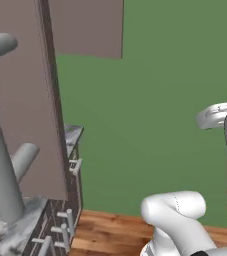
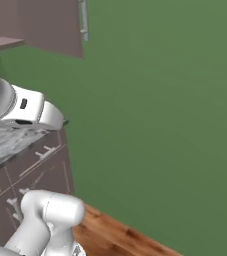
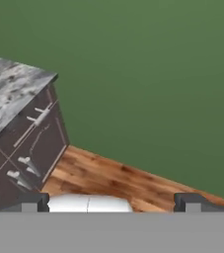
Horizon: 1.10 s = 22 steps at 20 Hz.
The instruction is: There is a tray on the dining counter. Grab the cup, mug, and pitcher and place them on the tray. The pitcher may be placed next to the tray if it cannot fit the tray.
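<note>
Hand view showed the fingers [image 3: 111, 201] spread wide and empty above wooden floor [image 3: 113, 178], beside a marbled surface [image 3: 10, 99]. No tray, cup or mug appeared, so the search step remained; next, driving toward them.

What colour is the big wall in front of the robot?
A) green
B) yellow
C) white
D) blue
A: the wall behind the marbled counter and above the wooden floor is plain green in every view.
</note>
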Available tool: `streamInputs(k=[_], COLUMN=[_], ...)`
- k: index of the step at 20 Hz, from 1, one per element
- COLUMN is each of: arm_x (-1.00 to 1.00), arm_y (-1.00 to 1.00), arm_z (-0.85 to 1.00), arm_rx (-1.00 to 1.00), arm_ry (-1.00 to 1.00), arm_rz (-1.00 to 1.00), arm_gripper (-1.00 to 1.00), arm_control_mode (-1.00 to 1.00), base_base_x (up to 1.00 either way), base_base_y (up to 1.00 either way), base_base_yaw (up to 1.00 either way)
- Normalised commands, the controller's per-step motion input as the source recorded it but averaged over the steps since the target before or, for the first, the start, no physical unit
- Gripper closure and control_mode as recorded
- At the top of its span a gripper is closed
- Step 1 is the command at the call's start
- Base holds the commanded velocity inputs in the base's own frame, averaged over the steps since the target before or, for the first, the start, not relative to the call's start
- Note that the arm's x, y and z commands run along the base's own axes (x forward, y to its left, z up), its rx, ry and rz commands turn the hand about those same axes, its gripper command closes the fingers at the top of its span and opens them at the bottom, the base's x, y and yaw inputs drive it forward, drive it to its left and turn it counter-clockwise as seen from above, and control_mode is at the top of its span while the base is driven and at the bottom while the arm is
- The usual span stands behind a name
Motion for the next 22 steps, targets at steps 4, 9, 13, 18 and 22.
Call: streamInputs(k=[4,9,13,18,22], arm_x=[0.0,0.0,0.0,0.0,0.0], arm_y=[0.0,0.0,0.0,0.0,0.0], arm_z=[0.0,0.0,0.0,0.0,0.0], arm_rx=[0.0,0.0,0.0,0.0,0.0], arm_ry=[0.0,0.0,0.0,0.0,0.0], arm_rz=[0.0,0.0,0.0,0.0,0.0], arm_gripper=[-1.0,-1.0,-1.0,-1.0,-1.0], arm_control_mode=[1.0,1.0,1.0,1.0,1.0], base_base_x=[0.6,0.64,0.75,0.66,0.46], base_base_y=[-0.4,-0.31,-0.04,0.0,0.0], base_base_yaw=[0.49,0.5,0.46,0.47,0.52])
